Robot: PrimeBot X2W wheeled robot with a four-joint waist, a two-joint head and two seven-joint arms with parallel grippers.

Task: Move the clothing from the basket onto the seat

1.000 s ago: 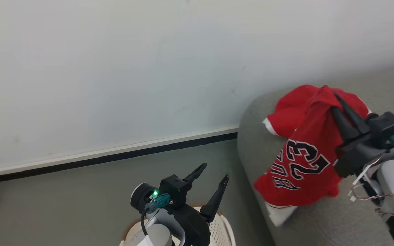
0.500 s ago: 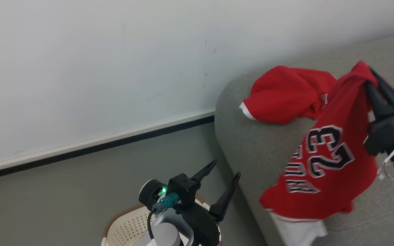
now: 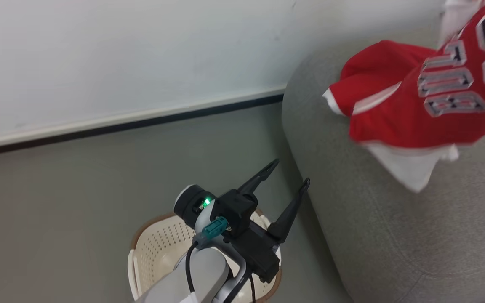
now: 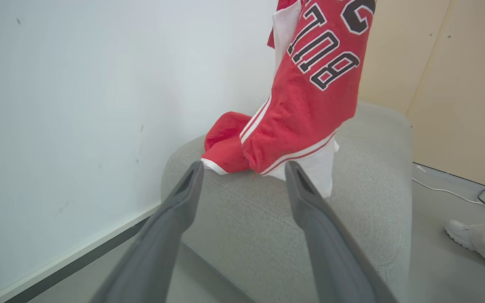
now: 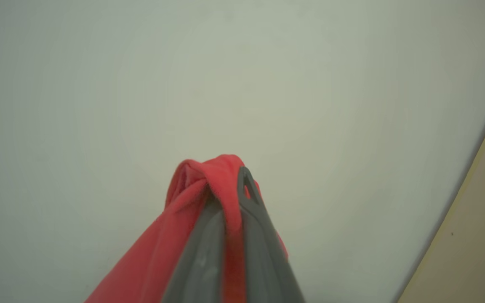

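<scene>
left gripper (image 3: 292,170) fingers apart, empty, by basket (image 3: 158,248) | right gripper (image 5: 230,185) clamped on red jersey (image 3: 436,118), jersey hanging over seat (image 3: 394,235) | second red piece (image 3: 373,71) lying on seat near wall (image 3: 141,63)

I see one red jersey (image 3: 449,113) hanging over the grey sofa (image 3: 394,235), another red piece (image 3: 373,71) lying on its far corner; the cream basket (image 3: 158,248) stands near, left.
</scene>
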